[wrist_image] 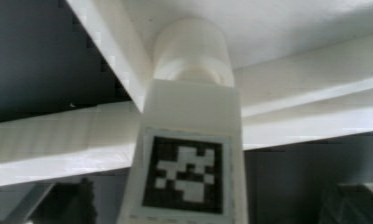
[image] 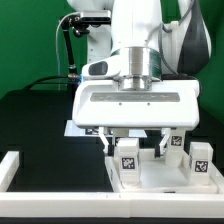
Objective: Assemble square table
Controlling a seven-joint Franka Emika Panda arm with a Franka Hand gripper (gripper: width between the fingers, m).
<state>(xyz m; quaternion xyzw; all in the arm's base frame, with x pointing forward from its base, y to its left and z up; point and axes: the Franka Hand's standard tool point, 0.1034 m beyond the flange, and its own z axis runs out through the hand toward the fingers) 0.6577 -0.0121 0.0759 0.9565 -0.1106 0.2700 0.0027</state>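
Note:
The white square table panel point(image: 150, 178) lies at the front right of the black table. Three short white tagged legs stand on it: one at its near left corner point(image: 128, 155), one further back point(image: 178, 142) and one at the exterior view's right point(image: 200, 160). My gripper point(image: 136, 145) hangs tilted over the near left leg, with its fingers spread to either side of it. In the wrist view this leg point(wrist_image: 186, 150) fills the middle, with its tag facing the camera. The dark fingers point(wrist_image: 73, 203) stand apart from it on both sides. The gripper point(wrist_image: 201, 208) is open.
A long white border bar point(image: 10, 170) runs along the exterior view's left, and another runs along the front edge point(image: 70, 218). The marker board point(image: 72, 128) lies flat behind the gripper. Black cables and a stand point(image: 68, 45) are at the back left, before a green backdrop.

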